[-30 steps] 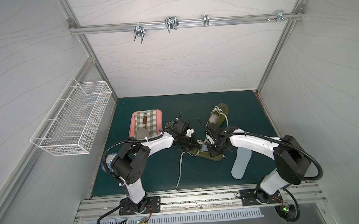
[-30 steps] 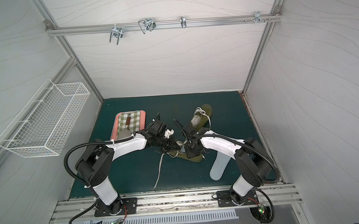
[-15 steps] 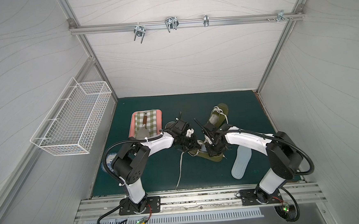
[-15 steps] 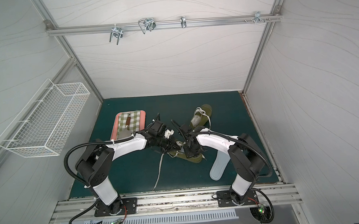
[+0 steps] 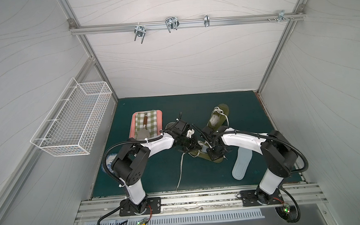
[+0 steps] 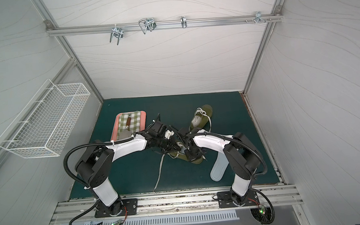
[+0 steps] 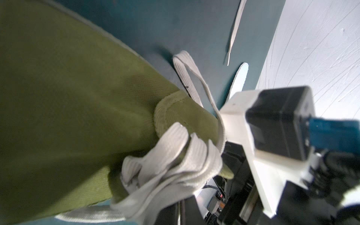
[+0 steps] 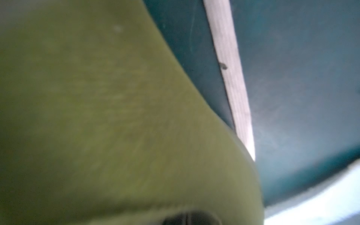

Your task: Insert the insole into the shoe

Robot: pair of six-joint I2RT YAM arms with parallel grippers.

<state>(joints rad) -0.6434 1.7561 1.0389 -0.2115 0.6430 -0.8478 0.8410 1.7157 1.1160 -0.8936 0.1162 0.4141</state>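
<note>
Both arms are bending over the olive shoe (image 5: 218, 160) at the green mat's (image 5: 157, 174) centre, the left gripper (image 5: 199, 147) and right gripper (image 5: 212, 152) clenching shut against it; the pale insole (image 5: 242, 165) is lying outside, at the shoe's four o'clock.

Two high eyes over the table (image 5: 195, 103), two wrist cameras close against the shoe (image 7: 68, 87).

Both top views look steeply down from above the front rail (image 5: 190, 199) toward the back wall (image 5: 182, 63). Set side by side and facing the same way, they share nearly the whole scene, table and walls alike. The left wrist camera sits very near the olive shoe and faces along its side across the table to a side wall (image 7: 321, 48), with a lace (image 7: 187, 78) and the tip of the insole (image 7: 240, 78) beyond. The right wrist camera is nearer still, its picture blurred and mostly shoe. Both wrist views share shoe, lace and table.
</note>
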